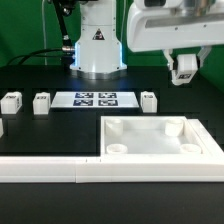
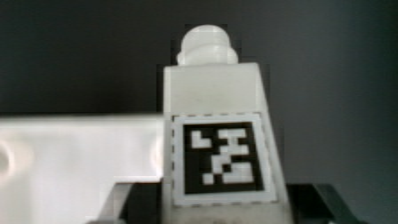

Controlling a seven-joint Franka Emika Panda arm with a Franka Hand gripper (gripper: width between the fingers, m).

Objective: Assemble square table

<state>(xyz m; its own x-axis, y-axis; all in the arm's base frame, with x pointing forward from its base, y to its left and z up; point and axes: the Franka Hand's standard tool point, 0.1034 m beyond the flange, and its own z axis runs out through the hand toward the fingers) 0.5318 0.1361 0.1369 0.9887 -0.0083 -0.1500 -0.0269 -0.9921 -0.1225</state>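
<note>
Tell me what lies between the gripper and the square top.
Nothing: in the exterior view, only bare black table separates the gripper, shut on a leg block, from the square top.

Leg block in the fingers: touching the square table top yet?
Apart. The exterior view shows the leg block hanging well above the square table top, with bare black table between them.
</note>
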